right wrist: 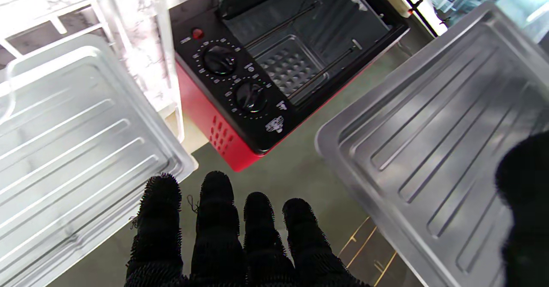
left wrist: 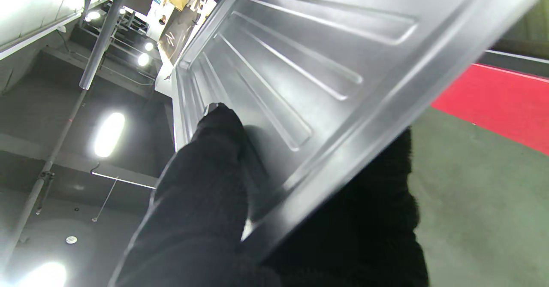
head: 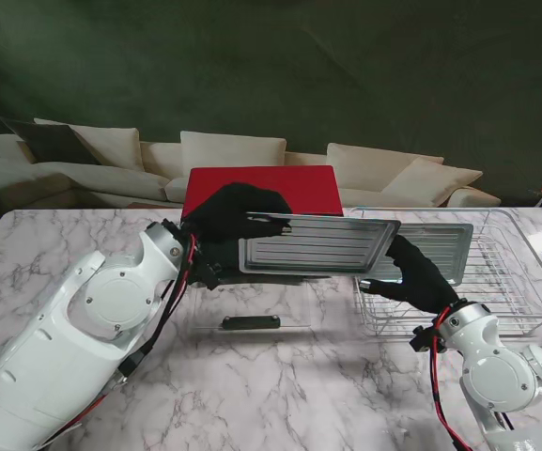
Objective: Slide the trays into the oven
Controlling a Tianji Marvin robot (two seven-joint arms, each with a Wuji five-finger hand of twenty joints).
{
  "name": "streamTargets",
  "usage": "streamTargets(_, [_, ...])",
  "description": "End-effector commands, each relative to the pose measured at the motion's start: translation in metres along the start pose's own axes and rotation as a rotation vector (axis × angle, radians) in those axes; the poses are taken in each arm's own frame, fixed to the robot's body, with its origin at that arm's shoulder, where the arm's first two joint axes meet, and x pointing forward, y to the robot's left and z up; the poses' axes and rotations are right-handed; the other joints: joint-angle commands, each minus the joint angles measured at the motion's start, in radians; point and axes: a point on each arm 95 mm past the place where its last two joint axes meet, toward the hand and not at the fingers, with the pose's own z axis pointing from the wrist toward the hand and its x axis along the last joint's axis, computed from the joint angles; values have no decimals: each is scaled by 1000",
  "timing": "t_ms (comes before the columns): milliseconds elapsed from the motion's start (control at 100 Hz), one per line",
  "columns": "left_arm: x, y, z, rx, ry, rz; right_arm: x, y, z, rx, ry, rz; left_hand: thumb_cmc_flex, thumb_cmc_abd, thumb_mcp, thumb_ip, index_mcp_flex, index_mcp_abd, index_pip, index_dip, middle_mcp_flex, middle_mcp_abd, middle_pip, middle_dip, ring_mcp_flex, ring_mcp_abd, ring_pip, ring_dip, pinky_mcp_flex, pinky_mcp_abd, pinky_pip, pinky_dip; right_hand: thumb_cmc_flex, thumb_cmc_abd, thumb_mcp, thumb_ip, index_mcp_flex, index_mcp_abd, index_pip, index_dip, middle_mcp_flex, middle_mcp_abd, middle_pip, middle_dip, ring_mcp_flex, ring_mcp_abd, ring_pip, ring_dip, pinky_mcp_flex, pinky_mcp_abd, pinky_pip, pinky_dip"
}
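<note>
left hand (head: 238, 218) clamps ribbed silver metal tray (head: 317, 244), lifted before red oven (head: 261, 188) at table's far edge | right hand (head: 421, 277) empty, fingers (right wrist: 216, 218) straight | right wrist alone shows open oven cavity; second silver tray (right wrist: 73, 137) shows in stand view too

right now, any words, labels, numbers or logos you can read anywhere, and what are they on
No text can be quoted.
Oven control panel: white marks ring both dials, with small labels beside them and the red lamp, all too small to read.
White emblem near the panel's corner: a logo, too blurred to read.
Held tray, second tray in the wire rack: no markings visible.
</note>
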Motion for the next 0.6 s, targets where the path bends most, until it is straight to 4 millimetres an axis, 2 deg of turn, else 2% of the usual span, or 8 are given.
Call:
streamTargets(0, [3,1,4,-2,10,-9,5,-3,1,3,17,30,80,75,32,21,14,-91,21,26,22,-10,31,8,22,7,29,-6,20,-66,55,-10,23,-48,-2,-19,4,-36,37,24,-26,-10,43,19,43,-4,32,25,26,3,61,46])
streamTargets(130, [2,5,5,5,7,-20,10,-9,3,23,31,99,79,74,31,22,15,-92,20,25,23,-10,30,9,23,6,30,-6,20,-67,55,-10,156,-62,-76,-2,9,-27,114,32,-8,-4,118,46,109,-15,118,88,98,-23,208,128])
streamTargets(270, [3,8,7,10,6,-35,12,-18,7,38,34,135,79,75,32,24,14,-91,19,25,23,-12,29,10,23,7,30,-5,21,-67,56,-9,329,-57,-147,11,30,-38,183,43,31,-15,196,77,169,-39,215,138,187,-61,321,161])
streamTargets(320, [3,9,8,11,5,-40,13,-20,9,40,39,146,78,75,32,24,15,-92,19,26,23,-12,29,10,22,7,30,-5,21,-67,56,-9,356,-42,-57,2,40,-53,225,47,58,-26,221,87,186,-47,249,152,209,-69,350,169])
streamTargets(390, [3,10,9,13,4,-46,17,-22,10,44,49,172,78,74,32,24,14,-90,19,26,23,-11,29,11,23,7,31,-5,21,-68,56,-9,342,-52,176,5,63,-88,295,46,134,-52,263,109,219,-62,301,180,238,-78,392,201])
streamTargets(430, [3,12,9,14,0,-51,19,-23,10,49,54,186,78,75,32,25,13,-89,18,26,21,-3,28,10,23,7,32,-5,20,-66,56,-9,357,-45,237,10,73,-102,325,48,177,-64,283,119,238,-67,325,194,253,-79,413,221])
streamTargets(570, [-1,18,11,22,-20,-74,26,-26,10,55,66,202,79,74,32,27,14,-87,17,27,18,15,30,7,23,6,33,-4,20,-66,58,-8,574,57,261,32,95,-149,422,38,400,-142,394,172,338,-85,407,242,355,-84,474,271])
streamTargets(590, [-2,19,11,22,-23,-77,27,-26,10,50,68,208,78,74,32,27,14,-87,17,27,18,16,30,7,24,7,33,-4,20,-66,58,-8,633,63,240,-19,113,-154,439,34,452,-148,399,168,366,-86,427,256,381,-83,484,273])
